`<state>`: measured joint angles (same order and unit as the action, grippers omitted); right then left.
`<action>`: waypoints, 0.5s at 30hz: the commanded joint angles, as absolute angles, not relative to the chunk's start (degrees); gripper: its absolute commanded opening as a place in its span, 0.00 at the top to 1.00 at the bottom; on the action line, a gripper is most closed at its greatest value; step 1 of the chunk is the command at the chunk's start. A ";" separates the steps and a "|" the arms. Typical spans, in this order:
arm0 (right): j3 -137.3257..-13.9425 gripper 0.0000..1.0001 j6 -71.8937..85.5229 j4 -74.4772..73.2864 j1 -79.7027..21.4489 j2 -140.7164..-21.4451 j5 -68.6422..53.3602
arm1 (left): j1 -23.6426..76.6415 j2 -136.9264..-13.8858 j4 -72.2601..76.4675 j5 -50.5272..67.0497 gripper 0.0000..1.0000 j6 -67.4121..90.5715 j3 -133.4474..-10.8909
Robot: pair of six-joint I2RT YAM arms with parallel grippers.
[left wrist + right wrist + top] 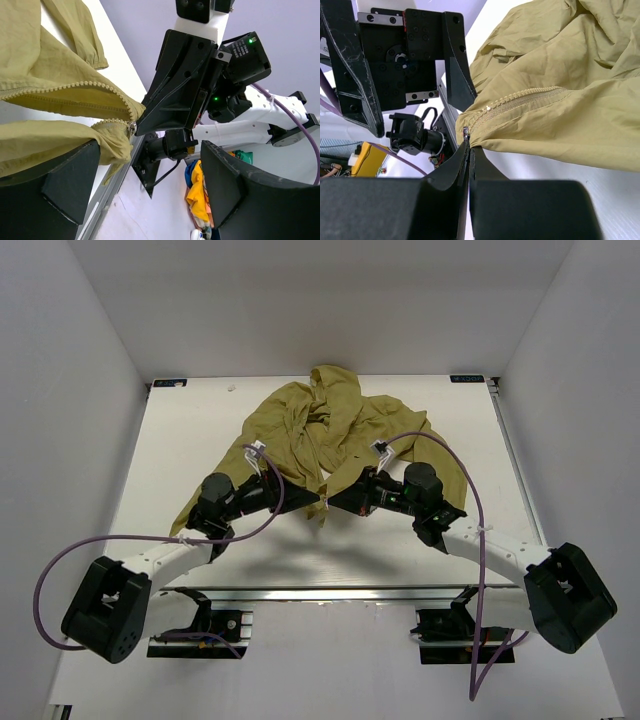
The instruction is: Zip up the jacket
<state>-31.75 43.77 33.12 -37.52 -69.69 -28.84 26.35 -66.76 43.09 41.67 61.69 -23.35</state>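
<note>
— Item?
— Jacket (330, 425): olive-yellow, thin, crumpled at mid-table (180, 450); zipper (75, 87) rows parted.
— Hands?
— Your right hand (468, 150), pressed together, pinches the zipper's bottom end. Your left hand (306, 503) is spread wide beside it.

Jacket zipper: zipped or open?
Open. On the olive-yellow thin fabric jacket, the two rows of zipper teeth spread apart right from the small metal slider, which sits at the shut right gripper's tips.
</note>
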 commanded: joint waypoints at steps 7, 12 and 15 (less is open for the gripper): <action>-34.37 1.00 43.33 36.82 -37.97 -69.26 -28.39 | 26.19 -68.82 41.84 44.91 0.19 59.59 -27.33; -34.28 1.00 43.77 37.27 -38.06 -68.56 -28.56 | 26.19 -68.91 41.31 44.74 0.23 59.42 -27.16; -34.28 1.00 44.21 37.88 -38.14 -68.29 -28.83 | 26.19 -68.99 40.78 44.65 0.25 59.15 -27.16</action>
